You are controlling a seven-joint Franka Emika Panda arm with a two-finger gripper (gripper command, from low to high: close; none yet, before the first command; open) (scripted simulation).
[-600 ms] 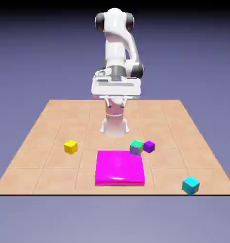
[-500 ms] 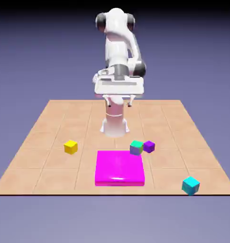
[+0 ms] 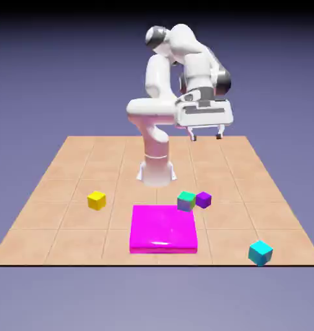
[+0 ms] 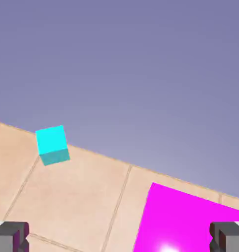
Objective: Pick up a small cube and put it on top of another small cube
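small solid purple cube is sitting beside the green-topped cube; the white two-finger gripper is hovering open, holding nothing.

The small solid cube is deep violet, the small cube with a green top is mint green above with a grey-blue and greenish front, the small plain cube near the table's edge is bright cyan with darker teal sides, and the small plain cube on the exterior view's left is yellow with darker golden sides. The broad, flat square block is vivid magenta with a pale glint, while the square-tiled table is peachy tan, ruled by thin brownish lines. White covers the glossy jointed robot arm, with dark grey and black bands at its joints, and the plain backdrop is blue-violet, darkening to black at the top.
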